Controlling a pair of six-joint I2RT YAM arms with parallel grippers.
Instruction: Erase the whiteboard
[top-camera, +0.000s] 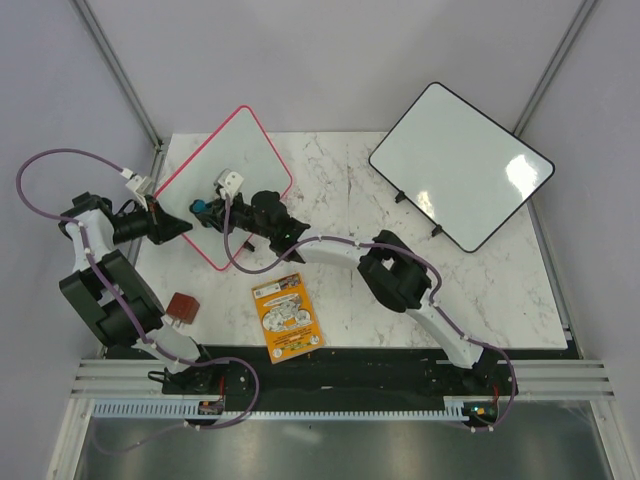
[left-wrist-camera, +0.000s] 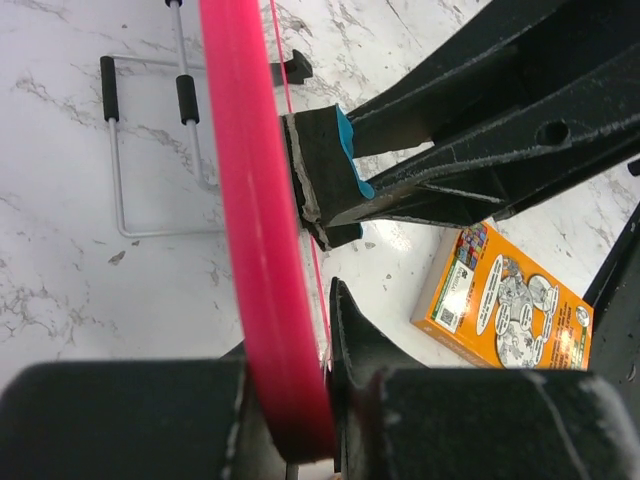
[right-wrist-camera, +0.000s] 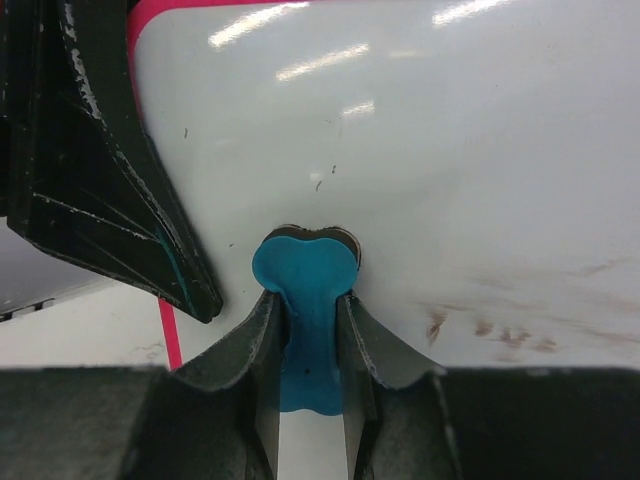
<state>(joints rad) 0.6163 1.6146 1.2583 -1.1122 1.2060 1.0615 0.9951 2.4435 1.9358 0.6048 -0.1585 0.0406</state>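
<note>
Your whiteboard (top-camera: 235, 160), the one with the pink frame, is at about 10 o'clock on the marble tabletop (top-camera: 420, 280). From above it is turned like a diamond, and it is raised at a tilt rather than lying flat. Whether its lowest corner touches the tabletop you cannot tell.

Your left fingers (left-wrist-camera: 365, 350) are clenched on the frame, between 7 and 8 o'clock from the board's middle. In the left wrist view the pink rim runs straight down between them.

Your right fingers (right-wrist-camera: 375, 335) are clamped on the blue eraser (right-wrist-camera: 305, 265), pinching its narrow handle from both sides. The eraser's dark felt face is pressed against the white surface, just inside the edge that your left fingers hold.

In the right wrist view, faint brownish smears (right-wrist-camera: 500, 330) lie on the board at about 4 o'clock from the eraser. A few tiny specks sit at 12 o'clock from it.

A black-framed whiteboard (top-camera: 460, 165) stands at 2 o'clock on the tabletop, well apart from the pink one. An orange printed booklet (top-camera: 288, 318) lies at 7 o'clock, and a small brown block (top-camera: 183, 306) at 8 o'clock, beside your left arm. A wire stand (left-wrist-camera: 150, 150) with black sleeves lies on the tabletop behind the board, at 10 o'clock in the left wrist view.
</note>
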